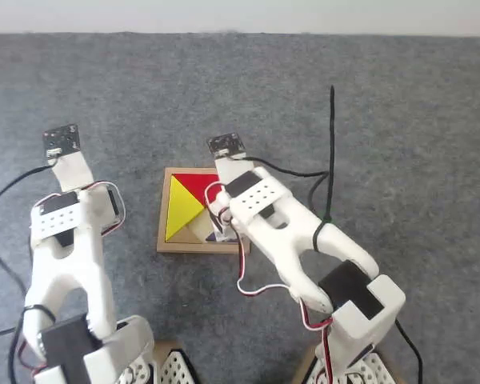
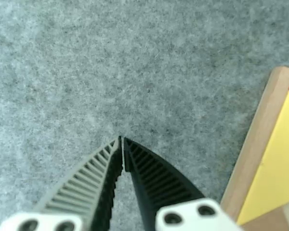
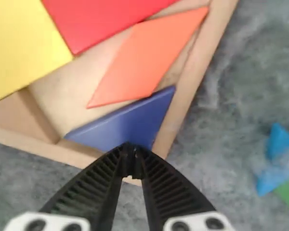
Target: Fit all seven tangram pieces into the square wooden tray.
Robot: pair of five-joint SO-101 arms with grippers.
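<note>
My right gripper [image 3: 131, 150], pinched closed, touches the blue triangle [image 3: 127, 122] by the tray [image 1: 163, 216] corner, mid-frame. The left gripper [image 2: 122, 142], also closed, hangs farther left.

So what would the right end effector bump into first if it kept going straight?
Most likely the blue triangle in the wooden tray. The shut right end effector points right at its edge, and may already touch it; depth is hard to judge.
</note>
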